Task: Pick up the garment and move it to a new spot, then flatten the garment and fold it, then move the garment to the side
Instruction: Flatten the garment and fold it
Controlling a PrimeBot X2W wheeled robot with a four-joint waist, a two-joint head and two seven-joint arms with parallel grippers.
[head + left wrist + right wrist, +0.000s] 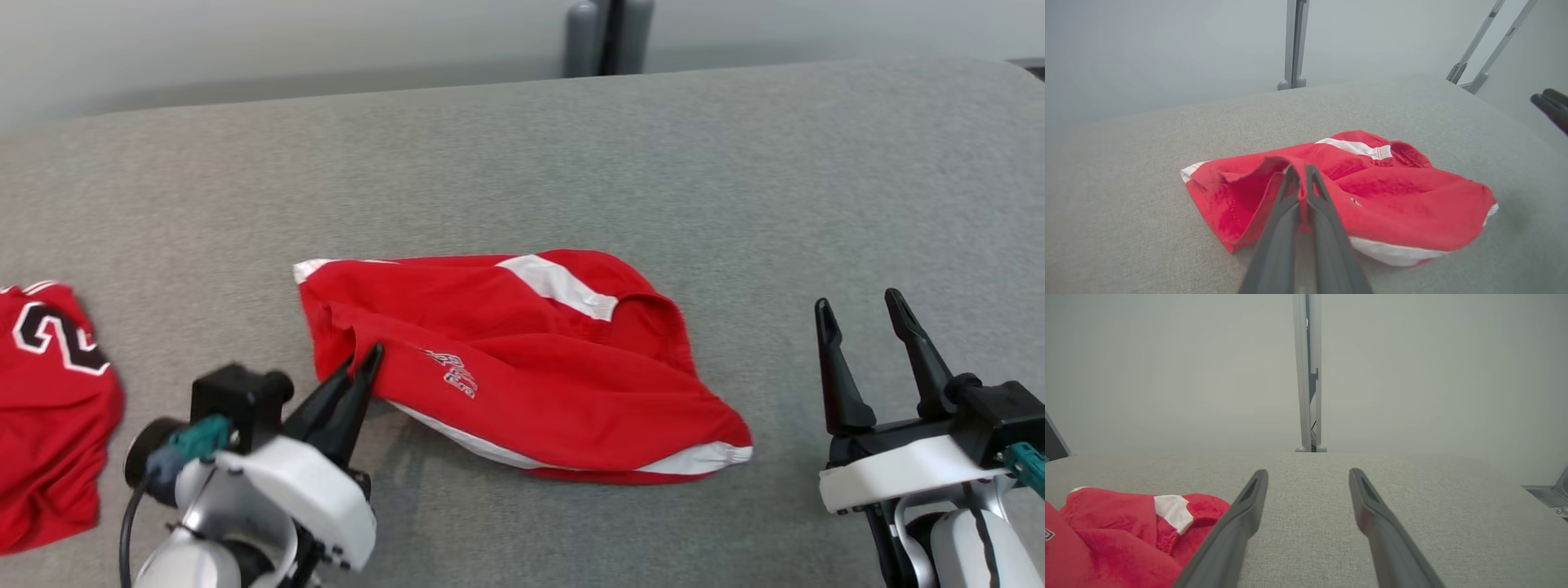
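Left tool clenched on garment edge.
Red garment lies crumpled mid-surface, a fold pinched at its left end. Right tool released, jaws spread, right of the garment, apart from it.

The counter is covered in grey woven cloth, wide and flat, with a rounded far edge. Near its middle lies the garment, red with white bands and a small stitched logo. It is crumpled and partly doubled over, with one white-trimmed corner at the far left and another at the near right. Its left edge rises off the cloth in a pinched fold. At the counter's left side, well apart from the garment, lies a jersey, also red and bunched, showing a black numeral outlined in white.
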